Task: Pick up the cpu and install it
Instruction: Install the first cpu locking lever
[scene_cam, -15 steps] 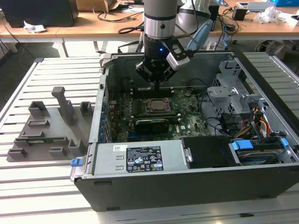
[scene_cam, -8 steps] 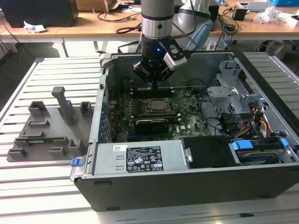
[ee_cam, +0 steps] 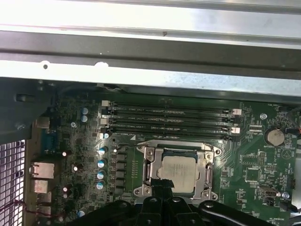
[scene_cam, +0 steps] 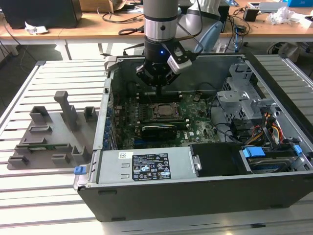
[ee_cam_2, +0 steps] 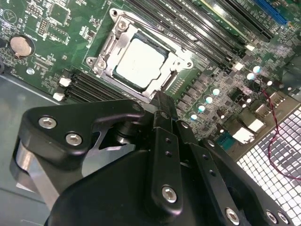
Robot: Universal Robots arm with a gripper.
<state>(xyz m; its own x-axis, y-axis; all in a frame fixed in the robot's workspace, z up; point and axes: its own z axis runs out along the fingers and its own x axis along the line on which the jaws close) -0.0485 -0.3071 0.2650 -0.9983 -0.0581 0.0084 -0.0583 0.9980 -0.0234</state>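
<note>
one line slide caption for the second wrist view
Gripper poised just above the cpu, which sits in its socket on the motherboard.

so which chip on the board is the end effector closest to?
The cpu, the silvery square seated in the metal socket frame, right by the end effector. The other chips are small, dark and farther out.

The cpu (ee_cam_2: 140, 62) is pale silvery grey, set in a bright metal socket frame (ee_cam_2: 106, 52) on a green board (ee_cam: 254, 165) speckled with tiny white print. Black memory slots (ee_cam: 169, 120) carry white end clips. The gripper (ee_cam_2: 162, 101) is matt black with silver screws. In the exterior view the case (scene_cam: 195, 196) is dark grey, the holder tray (scene_cam: 49, 142) at its left plain grey, and blue clips (scene_cam: 254, 152) sit at the near right.
</note>
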